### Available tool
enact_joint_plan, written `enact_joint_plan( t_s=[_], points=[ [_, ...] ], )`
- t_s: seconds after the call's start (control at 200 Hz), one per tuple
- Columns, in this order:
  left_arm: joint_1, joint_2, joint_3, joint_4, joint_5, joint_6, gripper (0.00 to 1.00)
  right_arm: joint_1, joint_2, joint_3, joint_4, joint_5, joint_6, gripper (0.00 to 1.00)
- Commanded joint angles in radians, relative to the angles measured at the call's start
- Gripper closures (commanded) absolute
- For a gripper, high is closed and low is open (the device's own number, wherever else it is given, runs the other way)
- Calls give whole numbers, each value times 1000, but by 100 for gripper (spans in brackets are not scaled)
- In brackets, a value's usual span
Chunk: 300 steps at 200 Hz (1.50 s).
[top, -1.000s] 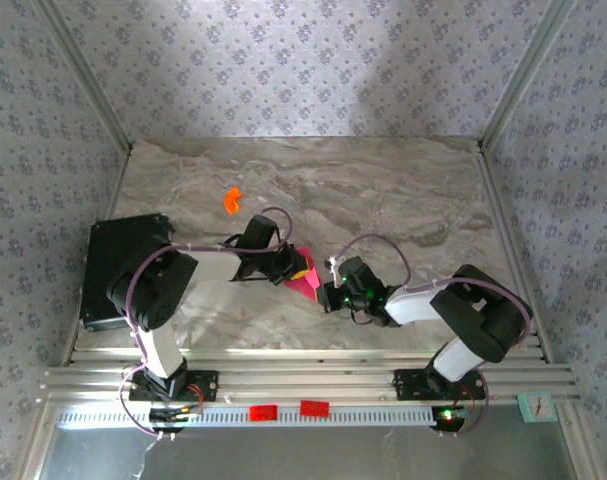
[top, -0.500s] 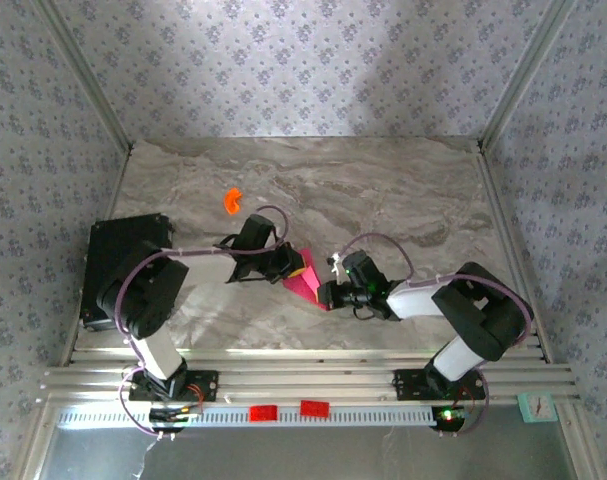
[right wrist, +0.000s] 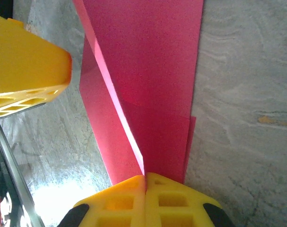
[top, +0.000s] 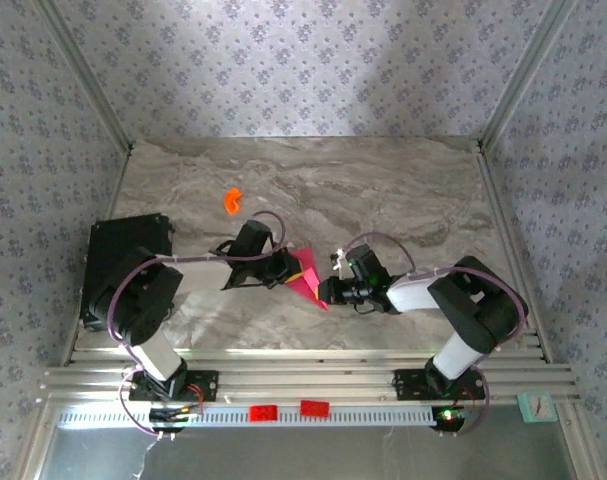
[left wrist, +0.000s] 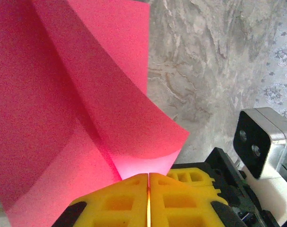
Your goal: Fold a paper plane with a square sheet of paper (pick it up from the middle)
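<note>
A fold is under way, I judge. The left claw (left wrist: 148,182) is free and the right claw (right wrist: 145,182) is pinched tight on the square sheet of paper (top: 307,272), which lies between the arms on the marble-patterned tabletop (top: 383,190). The thin, matte magenta sheet bows softly and carries several fold lines. The next move probably calls for aligning the layers and pressing them flat.

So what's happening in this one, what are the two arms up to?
Both arms are working one pink paper between them, in the middle of the table. The left gripper is free of it and the right gripper is shut on one edge. The paper is bent and already shows fold lines and overlapping layers, but it is not yet a finished plane. A small orange piece lies untouched farther back on the left.
</note>
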Motion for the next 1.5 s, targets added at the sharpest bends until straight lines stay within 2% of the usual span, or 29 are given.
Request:
enact_joint_plan(
  t_s=[0.0, 0.43, 0.58, 0.73, 0.88, 1.174, 1.494],
  points=[
    [-8, 22, 55, 20, 19, 4, 90, 6, 24, -13, -7, 9, 23, 96],
    [-10, 99, 94, 7, 22, 12, 91, 19, -14, -11, -19, 41, 11, 82],
    [-12, 114, 107, 7, 36, 19, 91, 28, -34, -4, -32, 55, -13, 83],
    [-14, 126, 112, 15, 50, 21, 91, 32, -28, -6, -37, 63, -14, 91],
    [-15, 136, 118, 14, 62, 26, 91, 41, -22, -22, -21, 74, -7, 94],
    [-14, 86, 99, -24, 14, 39, 91, 82, -25, -73, 42, 157, 30, 94],
    [-11, 80, 87, -28, 34, 53, 91, 124, -1, -117, 120, 217, 68, 94]
  ],
)
